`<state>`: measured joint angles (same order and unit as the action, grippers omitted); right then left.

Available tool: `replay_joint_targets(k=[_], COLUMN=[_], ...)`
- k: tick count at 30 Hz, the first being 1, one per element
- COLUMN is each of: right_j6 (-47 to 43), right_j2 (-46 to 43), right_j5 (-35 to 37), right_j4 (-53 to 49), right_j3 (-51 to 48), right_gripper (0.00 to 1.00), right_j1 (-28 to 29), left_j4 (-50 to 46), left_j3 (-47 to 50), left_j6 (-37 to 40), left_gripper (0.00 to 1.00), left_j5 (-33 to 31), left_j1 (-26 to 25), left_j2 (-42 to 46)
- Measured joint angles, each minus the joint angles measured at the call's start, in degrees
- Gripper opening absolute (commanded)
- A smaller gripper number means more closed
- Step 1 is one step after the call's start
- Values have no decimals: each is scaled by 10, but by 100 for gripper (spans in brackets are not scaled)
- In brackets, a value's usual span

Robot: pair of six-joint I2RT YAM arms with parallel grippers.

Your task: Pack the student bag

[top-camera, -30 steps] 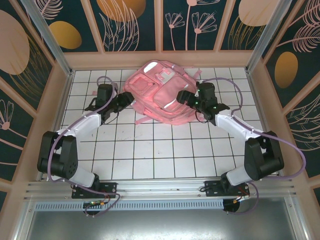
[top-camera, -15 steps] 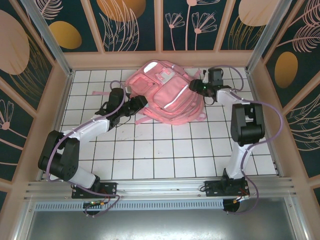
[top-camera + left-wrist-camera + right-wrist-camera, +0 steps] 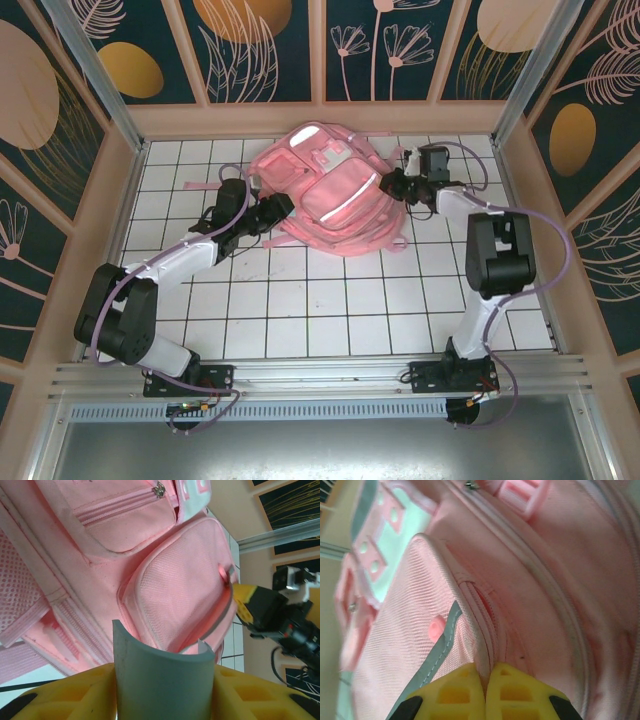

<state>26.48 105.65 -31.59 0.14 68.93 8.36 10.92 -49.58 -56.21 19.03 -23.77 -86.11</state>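
Observation:
The student bag (image 3: 322, 192) is a big pink backpack lying front-up at the back of the white tiled table. My left gripper (image 3: 278, 207) is at its left side, part open around a grey-blue flat thing (image 3: 160, 655) bent into a curve between the yellow fingers (image 3: 75, 690), with a white edge behind it. In the left wrist view the thing points at a front pocket (image 3: 175, 585) of the bag. My right gripper (image 3: 391, 184) is at the bag's right side. Its jaws (image 3: 485, 672) are shut on the pink fabric beside a zipper seam (image 3: 487, 615), next to a grey reflective strip (image 3: 442, 640).
Pink straps trail onto the tiles at the bag's left (image 3: 285, 240) and right (image 3: 400, 238). Wooden walls (image 3: 128, 180) close in the table on three sides. Bare tiles (image 3: 330, 300) stretch between the bag and the arm bases.
The right gripper went from open to shut, pinching the bag's zipper edge, after swinging to the bag's right side. The left arm moved right, up to the bag, still holding the grey-blue thing.

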Motion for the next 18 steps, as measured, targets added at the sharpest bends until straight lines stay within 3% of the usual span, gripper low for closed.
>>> replay_joint_targets(k=[5, 10, 18], right_j6=[73, 163, 242], right_j2=[-80, -87, -18], right_j5=[-30, -54, -46], right_j4=[5, 40, 21], right_j3=[-55, -55, 98], right_gripper=[0, 0, 0], right_j1=[25, 77, 135], left_j4=[-3, -14, -18], left_j3=[1, 3, 22], left_j6=[10, 24, 26], left_gripper=[48, 47, 47], left_j5=[-6, -15, -30], left_j1=[0, -1, -48], left_j2=[6, 41, 144])
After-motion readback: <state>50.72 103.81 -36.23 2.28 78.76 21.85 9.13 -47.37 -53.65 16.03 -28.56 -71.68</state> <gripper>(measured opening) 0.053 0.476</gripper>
